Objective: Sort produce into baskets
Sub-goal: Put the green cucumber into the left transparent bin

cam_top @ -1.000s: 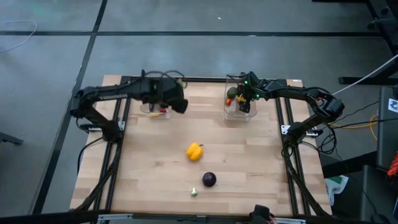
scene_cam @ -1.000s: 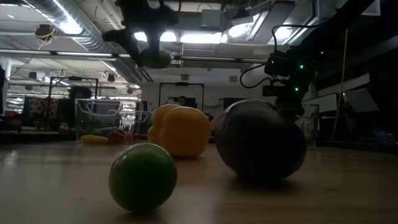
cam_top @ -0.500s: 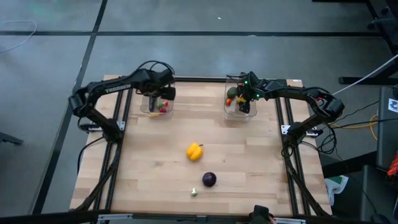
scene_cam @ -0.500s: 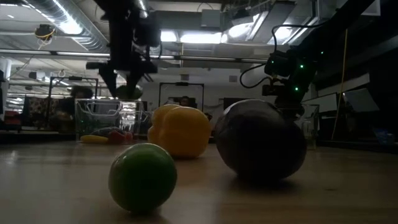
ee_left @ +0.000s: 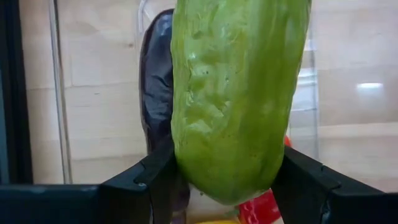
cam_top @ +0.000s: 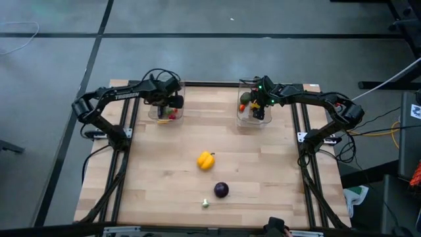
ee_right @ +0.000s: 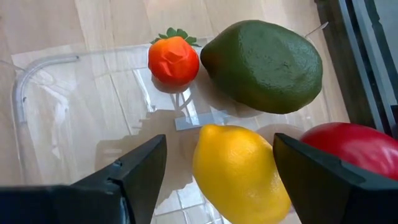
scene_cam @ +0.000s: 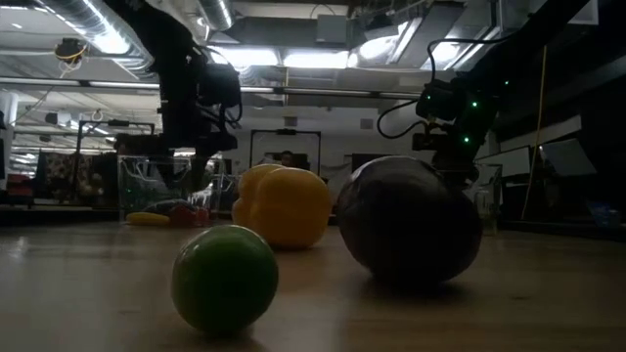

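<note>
While my left gripper (ee_left: 227, 186) clamps the cucumber (ee_left: 239, 93) above the left basket (cam_top: 161, 113), I should lower it beside the eggplant (ee_left: 158, 93) before letting go; my right gripper (ee_right: 217, 165) waits, fingers wide and empty, over the lemon (ee_right: 239, 171) in the right basket (cam_top: 245, 118)

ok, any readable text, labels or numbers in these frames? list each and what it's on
Nothing can be read.
Left arm: pale lettering along the link in the high view, too small to read.
Cucumber in the left pincer, lemon, avocado, tomato: no markings.
Right-hand basket: no label.
</note>
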